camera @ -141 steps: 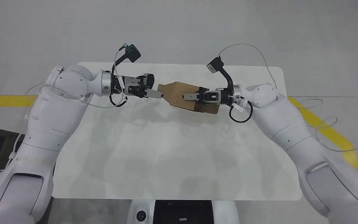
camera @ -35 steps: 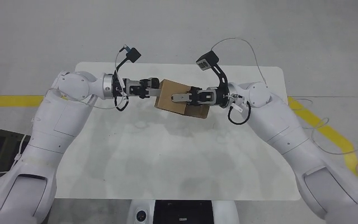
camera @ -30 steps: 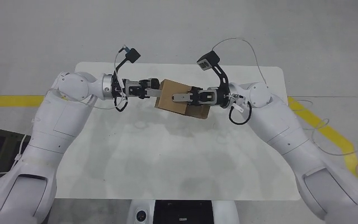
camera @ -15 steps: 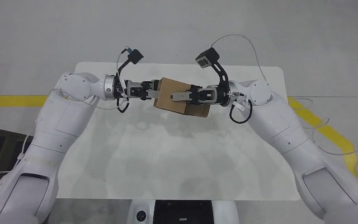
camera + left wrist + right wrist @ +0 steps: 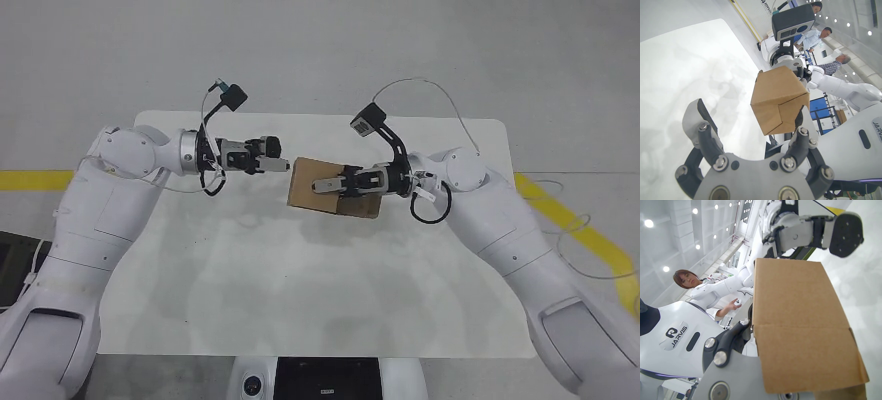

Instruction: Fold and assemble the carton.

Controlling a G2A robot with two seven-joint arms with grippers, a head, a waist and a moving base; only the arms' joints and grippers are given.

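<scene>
**Your left arm is backing off the carton, so the right is holding it alone**

Starting on the left: your left gripper is pulling away from the box end it was pressed against a second ago, and it's hanging just beside it with fingers spread and nothing in them. In the middle, the carton is floating above the far part of the table, and the end facing your left wrist camera is looking folded shut. On the right, your right gripper is staying clamped on a carton panel. I'm guessing that end is done, so the other end is probably next.
</scene>
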